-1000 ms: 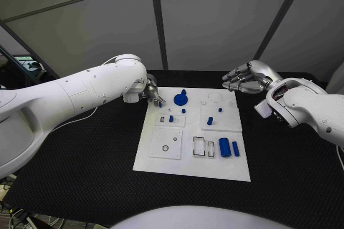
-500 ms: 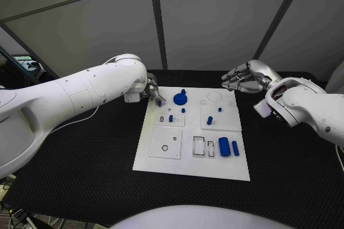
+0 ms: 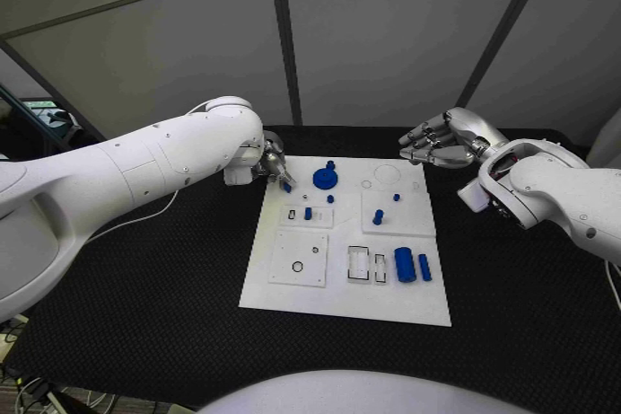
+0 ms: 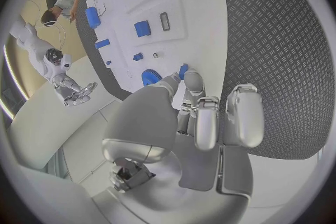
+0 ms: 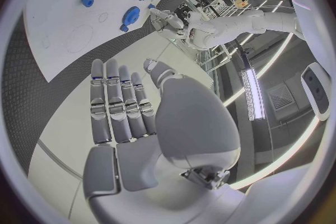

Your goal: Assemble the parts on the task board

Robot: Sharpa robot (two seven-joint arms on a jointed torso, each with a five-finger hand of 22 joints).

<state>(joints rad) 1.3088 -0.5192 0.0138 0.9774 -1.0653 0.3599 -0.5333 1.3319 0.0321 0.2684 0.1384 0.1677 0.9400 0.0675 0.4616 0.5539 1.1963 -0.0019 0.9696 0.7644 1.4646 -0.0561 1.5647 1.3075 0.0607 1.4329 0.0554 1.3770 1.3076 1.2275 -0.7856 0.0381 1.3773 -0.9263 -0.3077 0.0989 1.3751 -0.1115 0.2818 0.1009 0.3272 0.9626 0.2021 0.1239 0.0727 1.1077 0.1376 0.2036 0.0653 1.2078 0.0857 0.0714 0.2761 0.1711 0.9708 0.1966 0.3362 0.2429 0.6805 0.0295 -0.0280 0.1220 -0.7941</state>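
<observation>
Task board [image 3: 310, 293], a white rectangular plate, lies in the middle of the frame on the black textured table [image 3: 143, 288]. Nearest the camera, on the board's lower right part, a large blue cylinder [image 3: 405, 265] lies on its side, with a thinner blue bar [image 3: 424, 268] just beside it to the right. Left of them are two empty rectangular slots [image 3: 366, 263], and further left a raised white square plate [image 3: 301, 258] with a small round hole. Higher up, toward the centre, a small blue peg [image 3: 378, 216] stands in the right-hand panel, and another small blue piece [image 3: 308, 214] stands in the left-hand panel next to a small slot. Above these sit two tiny blue studs [image 3: 331, 198] and [image 3: 396, 197]. Near the board's upper edge a round blue knob-like part [image 3: 327, 178] rests, with an outlined circle [image 3: 387, 173] to its right.

At the board's upper left corner, the left hand [image 3: 271, 169] has its fingers drawn together, pinching a small blue part [image 3: 286, 186] at its fingertips [image 4: 190, 80] above the board's surface. In the upper right of the frame, the right hand [image 3: 440, 140] hovers beyond the board's far right corner, holding nothing, its fingers [image 5: 119, 102] extended side by side and loosely curled.
</observation>
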